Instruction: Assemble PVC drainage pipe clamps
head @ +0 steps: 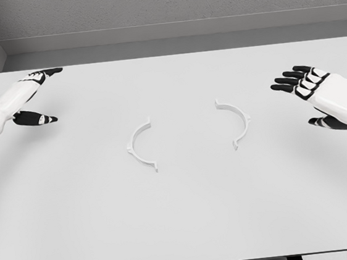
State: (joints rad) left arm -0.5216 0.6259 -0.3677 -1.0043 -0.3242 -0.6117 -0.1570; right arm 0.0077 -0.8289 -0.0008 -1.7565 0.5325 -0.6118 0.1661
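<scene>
Taking the left-hand white plastic half-ring clamp piece [141, 146] as your landmark, you see it lying flat on the plain white table [183, 222], nearest you of the things that matter, its bulge turned left and its open side facing right. Right of it and slightly farther back lies the second white plastic half-ring clamp piece [235, 122], mirrored, bulge to the right and open side facing the landmark; the two are apart, a bare strip of table between their tabs. Each arc's long axis runs roughly near-to-far, so you would close the clamp by a sideways slide, I judge. The right hand [318, 93] hovers well to the right of the landmark, beyond the second piece, black fingers spread and holding nothing; it is the nearer hand to that second piece, which lies to its left and a little toward you. The left hand [30, 98] sits farther back, left of the landmark, fingers extended, empty too. Neither hand touches a piece.
</scene>
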